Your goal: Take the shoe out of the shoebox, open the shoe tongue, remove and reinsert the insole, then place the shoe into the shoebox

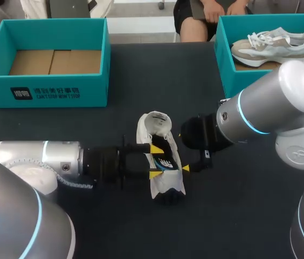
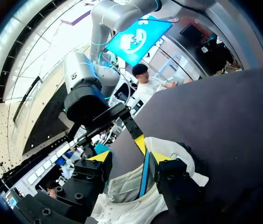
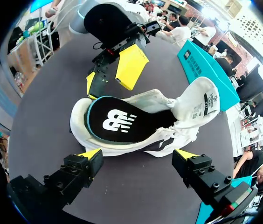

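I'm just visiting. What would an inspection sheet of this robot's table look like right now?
surface: dark table.
job's things: white shoe mid-table, tongue folded open, insole partly inside; empty teal shoebox far left.
clutter: second shoebox far right holding a sneaker.
grippers: left gripper open at the shoe; right gripper open beside it.
cables: thin cable at the left wrist.
surroundings: people nearby.

White shoe lies mid-table, tongue folded back, black insole only partly inside.
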Available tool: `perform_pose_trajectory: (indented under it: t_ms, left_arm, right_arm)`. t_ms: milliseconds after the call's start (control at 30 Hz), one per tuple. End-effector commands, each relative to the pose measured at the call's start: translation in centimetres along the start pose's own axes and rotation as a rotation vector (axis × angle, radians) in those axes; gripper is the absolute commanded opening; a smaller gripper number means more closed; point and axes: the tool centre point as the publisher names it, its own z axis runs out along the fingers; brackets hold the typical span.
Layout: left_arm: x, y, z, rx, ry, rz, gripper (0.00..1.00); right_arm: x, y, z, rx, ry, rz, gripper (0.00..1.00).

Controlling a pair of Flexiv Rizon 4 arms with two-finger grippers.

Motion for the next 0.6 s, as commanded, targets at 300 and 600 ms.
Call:
perform_pose_trajectory:
  t_ms: [300,600]
  left_arm:
    - [-0.4,-1.1,-1.5,-0.002,-0.003,-0.013,0.56]
    - [-2.3,-1.4,-3.0,0.009,0.184,0.009,0.65]
  right_arm:
    - [0.1,0.0,0.1,0.0,-0.003,0.001,1.0]
    - [0.1,0.0,0.1,0.0,-0.003,0.001,1.0]
